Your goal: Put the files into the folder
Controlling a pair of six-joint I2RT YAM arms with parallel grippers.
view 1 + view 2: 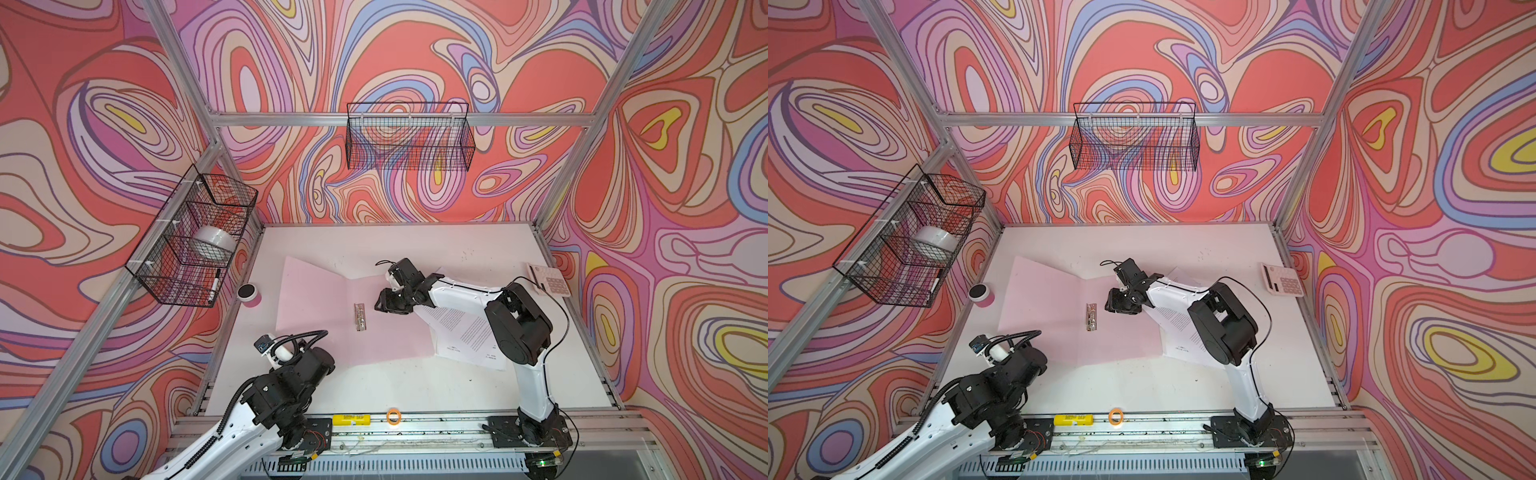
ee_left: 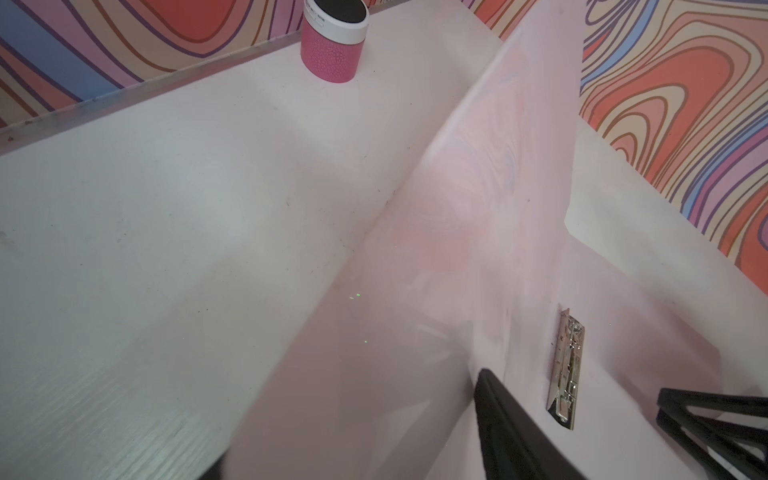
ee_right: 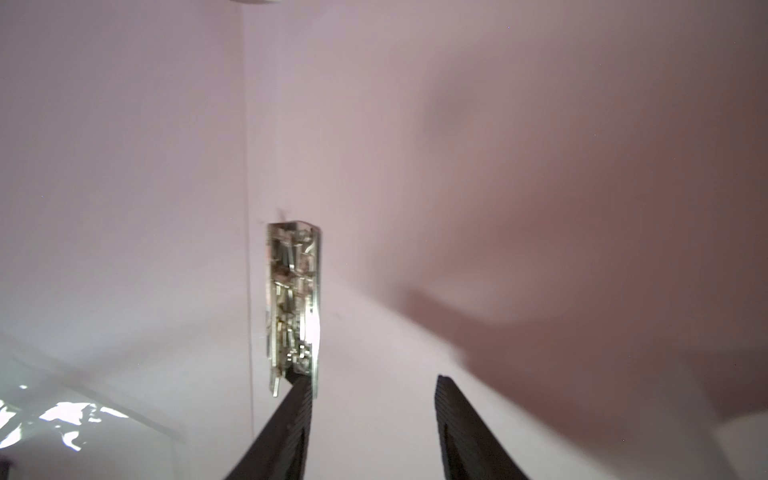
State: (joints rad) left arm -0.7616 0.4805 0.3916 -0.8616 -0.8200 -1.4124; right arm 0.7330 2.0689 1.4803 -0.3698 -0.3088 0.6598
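Observation:
The pale-pink folder (image 1: 324, 316) lies open on the table, its metal clip (image 1: 359, 316) by the spine. Its left cover (image 2: 478, 208) stands tilted up and runs between the fingers of my left gripper (image 2: 349, 424), which is open. In both top views that gripper is hidden under its own wrist (image 1: 299, 365). My right gripper (image 1: 384, 305) hangs open over the folder's right half with nothing between its fingers. In the right wrist view, one of its fingertips (image 3: 301, 399) is at the end of the clip (image 3: 293, 307). The files (image 1: 461, 332), white printed sheets, lie right of the folder, partly under the right arm.
A pink cylinder with a black top (image 1: 249, 295) stands left of the folder. A calculator (image 1: 550, 278) lies at the far right edge. Wire baskets (image 1: 195, 241) (image 1: 409, 135) hang on the walls. A yellow bar (image 1: 351, 419) and an orange ring (image 1: 393, 415) sit on the front rail.

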